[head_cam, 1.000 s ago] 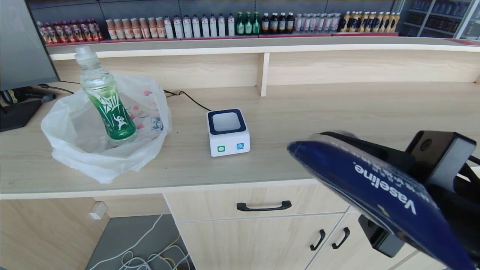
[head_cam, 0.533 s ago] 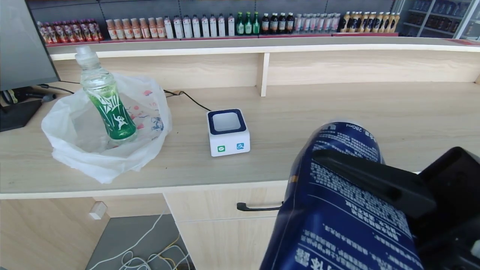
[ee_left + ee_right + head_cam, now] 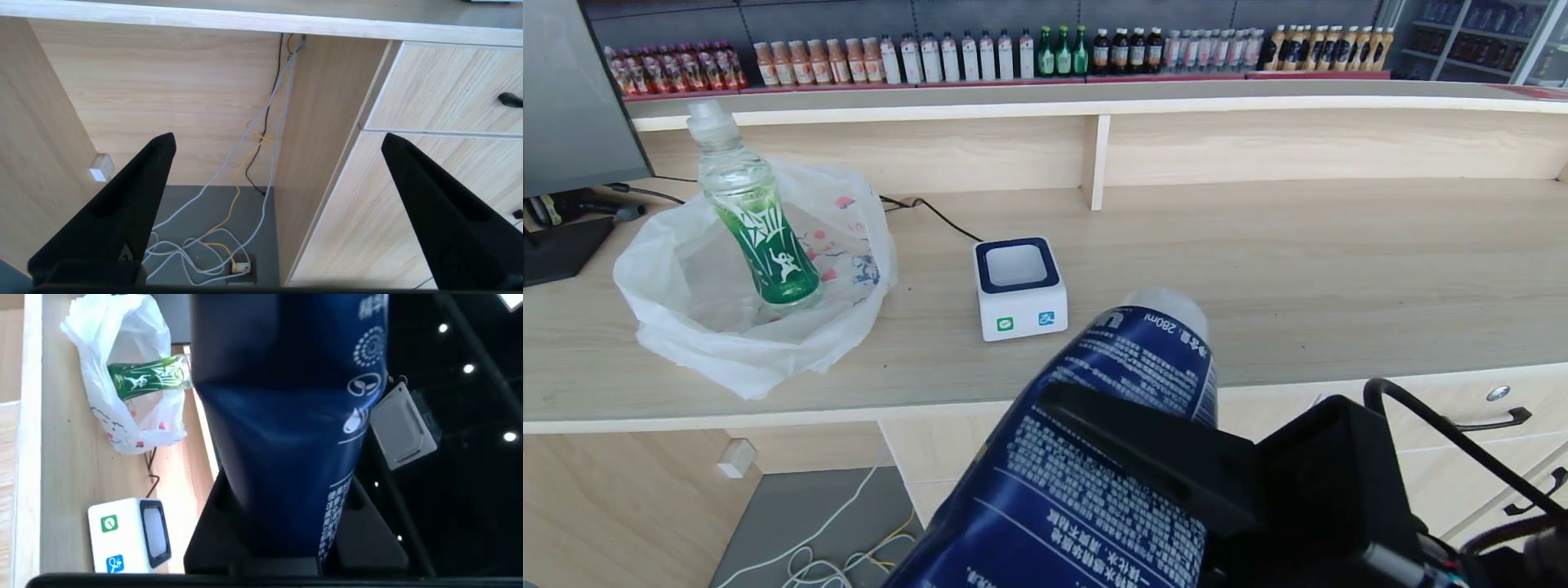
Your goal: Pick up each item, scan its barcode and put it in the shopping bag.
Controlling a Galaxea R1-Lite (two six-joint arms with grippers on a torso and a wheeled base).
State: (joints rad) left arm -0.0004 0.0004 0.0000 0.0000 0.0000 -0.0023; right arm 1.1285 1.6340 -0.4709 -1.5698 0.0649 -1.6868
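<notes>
Now, with my right gripper (image 3: 1086, 425) pinching the blue lotion tube (image 3: 1131, 359) near the counter edge, just short of the scanner (image 3: 1018, 287), I should bring its barcode squarely over the scanner window.

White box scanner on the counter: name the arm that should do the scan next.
Right. The right gripper clamps the dark blue squeeze tube just short of the white box scanner; the left gripper hangs open and empty below the wooden counter.
</notes>
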